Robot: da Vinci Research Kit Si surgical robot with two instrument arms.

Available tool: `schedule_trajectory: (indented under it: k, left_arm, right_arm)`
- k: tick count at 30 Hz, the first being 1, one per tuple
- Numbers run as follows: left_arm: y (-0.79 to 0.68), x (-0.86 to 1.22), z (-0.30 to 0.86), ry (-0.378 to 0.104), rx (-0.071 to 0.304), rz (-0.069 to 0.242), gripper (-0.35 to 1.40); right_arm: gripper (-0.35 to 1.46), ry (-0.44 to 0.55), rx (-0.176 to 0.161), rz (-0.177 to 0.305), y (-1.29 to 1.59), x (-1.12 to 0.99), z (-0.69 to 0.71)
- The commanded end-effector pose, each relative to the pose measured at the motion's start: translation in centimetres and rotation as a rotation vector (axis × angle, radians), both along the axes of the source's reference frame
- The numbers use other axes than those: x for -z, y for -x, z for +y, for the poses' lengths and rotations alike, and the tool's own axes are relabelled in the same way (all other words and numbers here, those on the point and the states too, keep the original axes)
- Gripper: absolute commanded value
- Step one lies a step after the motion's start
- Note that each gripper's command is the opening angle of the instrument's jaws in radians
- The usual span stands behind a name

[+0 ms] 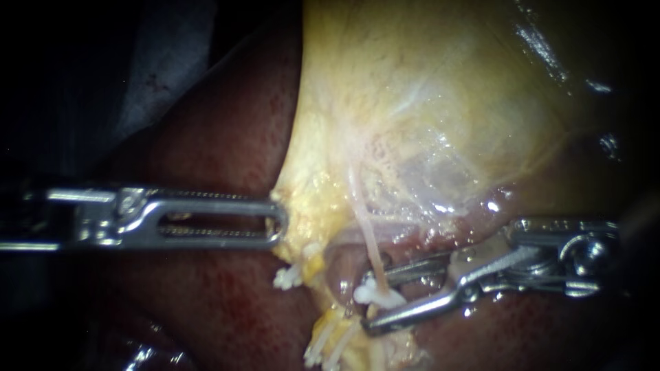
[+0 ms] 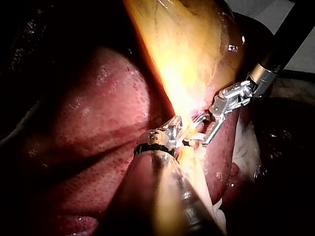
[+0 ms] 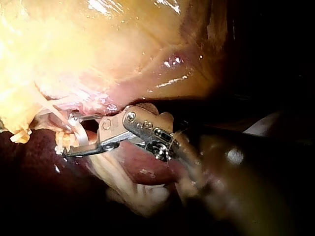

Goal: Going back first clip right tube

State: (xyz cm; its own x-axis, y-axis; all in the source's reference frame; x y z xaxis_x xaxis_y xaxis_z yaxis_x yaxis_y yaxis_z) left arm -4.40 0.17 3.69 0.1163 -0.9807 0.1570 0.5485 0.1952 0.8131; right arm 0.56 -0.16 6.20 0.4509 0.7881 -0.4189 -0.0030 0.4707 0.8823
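A thin pale tube [image 1: 370, 244] runs down from the yellow gallbladder [image 1: 412, 103]. A white clip [image 1: 378, 295] sits on the tube's lower end. My right instrument [image 1: 371, 304] comes in from the right with its jaws open, one above and one below that clip. My left instrument [image 1: 277, 221] has its slotted jaws shut on the gallbladder's left edge. In the right wrist view the open jaws [image 3: 69, 135] straddle the white clip [image 3: 80, 136]. The left wrist view shows both instruments' tips [image 2: 174, 129] [image 2: 203, 132] close together at the clip [image 2: 193, 142].
Dark red liver [image 1: 206, 137] lies left of and below the gallbladder. Another white clip [image 1: 289, 277] sits on the tissue just under my left instrument's tip. More white clips [image 1: 323, 352] lie lower down on yellow tissue.
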Motion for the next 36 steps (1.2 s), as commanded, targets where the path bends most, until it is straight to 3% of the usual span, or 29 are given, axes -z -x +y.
schedule_trajectory:
  k: [1,16,36]
  left_arm:
    - [0.0,0.0,0.0,0.0,0.0,0.0,-0.35]
    - [0.0,0.0,0.0,0.0,0.0,0.0,-0.35]
    - [0.0,-0.01,0.0,0.0,0.0,0.0,-0.35]
  right_arm:
    - [0.51,0.005,0.001,0.002,0.0,-0.01,0.0]
    - [0.53,0.033,0.006,0.016,0.07,0.05,0.04]
    - [0.54,0.039,0.001,0.018,-0.05,-0.02,-0.05]
